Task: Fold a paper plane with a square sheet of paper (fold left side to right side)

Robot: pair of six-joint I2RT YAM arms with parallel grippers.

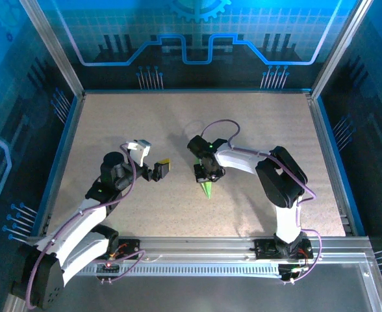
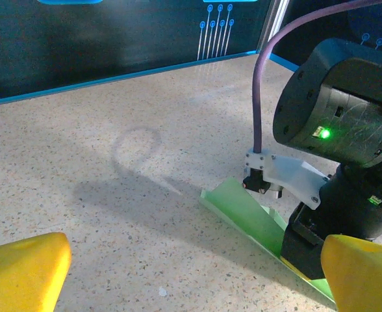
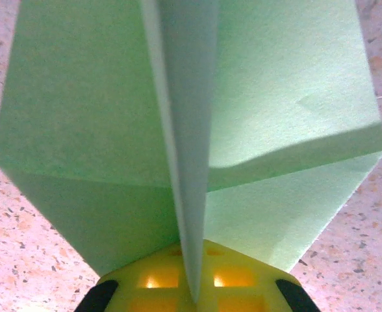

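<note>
The square sheet of paper lies folded into a pale green paper plane [image 1: 207, 189] at the table's middle, its point toward the near edge. My right gripper [image 1: 208, 174] stands over it, shut on the upright centre ridge [image 3: 190, 162]. In the right wrist view the layered wings [image 3: 87, 117] spread to both sides of the ridge above the yellow fingers [image 3: 240, 279], with my right gripper [image 3: 194, 292] closed round the paper. My left gripper [image 1: 163, 169] hovers open a short way left of the plane, apart from it. Its yellow fingertips [image 2: 22, 270] frame the plane [image 2: 253, 211] and the right wrist [image 2: 337, 110].
The speckled tabletop [image 1: 113, 123] is bounded by a blue rim [image 1: 61, 149] and an aluminium frame [image 1: 334, 58]. A purple cable [image 1: 220, 123] loops over the right arm. A small white speck [image 2: 162, 292] lies on the table near my left gripper.
</note>
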